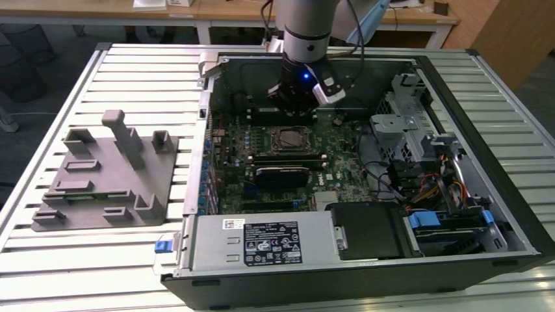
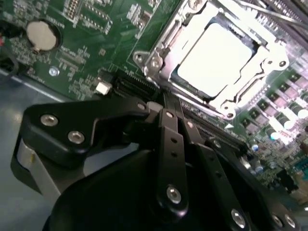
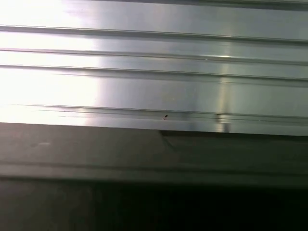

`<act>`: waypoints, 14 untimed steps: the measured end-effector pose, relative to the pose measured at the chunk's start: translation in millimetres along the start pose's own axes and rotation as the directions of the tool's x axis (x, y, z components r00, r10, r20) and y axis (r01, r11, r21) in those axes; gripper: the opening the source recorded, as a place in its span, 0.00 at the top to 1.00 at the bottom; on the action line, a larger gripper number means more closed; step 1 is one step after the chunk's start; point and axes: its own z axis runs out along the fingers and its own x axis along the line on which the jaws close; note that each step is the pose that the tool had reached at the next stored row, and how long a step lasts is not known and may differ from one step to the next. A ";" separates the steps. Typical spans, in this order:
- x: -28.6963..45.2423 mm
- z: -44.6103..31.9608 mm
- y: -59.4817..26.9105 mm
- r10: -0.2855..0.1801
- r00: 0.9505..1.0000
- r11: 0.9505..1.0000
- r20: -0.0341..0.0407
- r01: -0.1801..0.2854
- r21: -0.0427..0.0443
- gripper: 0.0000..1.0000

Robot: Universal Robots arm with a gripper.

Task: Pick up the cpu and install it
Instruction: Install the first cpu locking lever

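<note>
Already the cpu lies flat in the socket on the green board, square, with no long axis, its shiny pale metal top facing up. Beside it hangs the end effector, fingers together and holding nothing, inside the open computer case on the bench.

Slatted aluminium table carries a grey fixture block towards the exterior view's left; open computer case lies beside it.
</note>
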 end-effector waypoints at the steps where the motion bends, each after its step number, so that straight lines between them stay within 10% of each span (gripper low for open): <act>1: 0.0 -2.4 0.1 0.000 1.000 1.000 0.000 0.000 0.000 0.89; 14: 0.2 -7.4 -11.5 0.000 1.000 1.000 0.000 0.000 0.000 0.89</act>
